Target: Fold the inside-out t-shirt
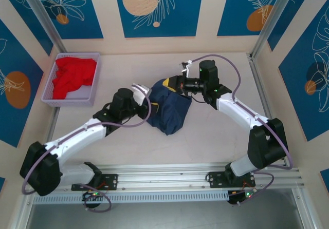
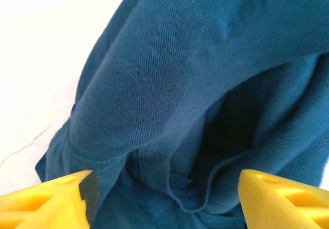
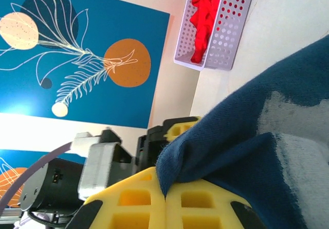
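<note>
The inside-out t-shirt (image 1: 169,111) is a navy bundle in the middle of the table, lifted at its far edge. My right gripper (image 1: 174,83) is shut on a fold of that edge. In the right wrist view its yellow fingertips (image 3: 165,194) pinch the navy cloth (image 3: 241,136), and a pale patch (image 3: 303,152) shows on the fabric. My left gripper (image 1: 147,98) is at the bundle's left side. In the left wrist view its yellow fingers (image 2: 51,203) stand wide apart and open, with loose folds and a hem of the shirt (image 2: 169,75) lying between them, not pinched.
A lilac perforated basket (image 1: 57,98) with a red garment (image 1: 74,75) stands at the far left of the table. It also appears in the right wrist view, basket (image 3: 226,39) and red garment (image 3: 203,13). Metal frame posts rise at the back corners.
</note>
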`<state>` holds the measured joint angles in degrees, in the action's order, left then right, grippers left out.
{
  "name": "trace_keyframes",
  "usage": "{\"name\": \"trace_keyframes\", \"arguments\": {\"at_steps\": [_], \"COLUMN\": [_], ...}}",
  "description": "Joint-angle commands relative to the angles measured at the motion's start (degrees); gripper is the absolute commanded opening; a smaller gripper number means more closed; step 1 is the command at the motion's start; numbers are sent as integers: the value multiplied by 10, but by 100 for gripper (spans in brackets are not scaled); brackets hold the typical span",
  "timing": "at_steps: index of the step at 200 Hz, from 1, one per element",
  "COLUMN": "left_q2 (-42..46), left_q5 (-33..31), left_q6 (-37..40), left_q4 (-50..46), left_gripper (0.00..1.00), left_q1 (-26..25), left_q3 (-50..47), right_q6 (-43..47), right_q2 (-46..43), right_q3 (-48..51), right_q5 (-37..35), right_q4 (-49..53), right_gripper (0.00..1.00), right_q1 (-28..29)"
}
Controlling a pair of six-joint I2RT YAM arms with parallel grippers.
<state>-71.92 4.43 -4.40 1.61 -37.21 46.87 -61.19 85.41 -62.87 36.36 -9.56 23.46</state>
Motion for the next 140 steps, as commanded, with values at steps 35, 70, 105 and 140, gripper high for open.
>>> {"name": "trace_keyframes", "arguments": {"at_steps": [35,70,105,140], "left_q2": [-106,-141,-101,-48], "left_q5": [-39,-50,-7,51], "left_q6": [24,15,4,-16], "left_q4": [58,93,96,80], "left_gripper": [68,44,17,1], "left_q1": [-4,-1,6,32], "left_q3": [55,53,35,16], "right_q6": [-17,-19,5,20], "right_q2": [-3,-6,-9,-7], "right_q3": [3,8,6,-2], "right_q5": [-6,-10,-30,-45], "right_q4": [-18,-22,8,23], "right_gripper": [0,0,0,0], "right_q1": [-3,-12,-24,-28]}}
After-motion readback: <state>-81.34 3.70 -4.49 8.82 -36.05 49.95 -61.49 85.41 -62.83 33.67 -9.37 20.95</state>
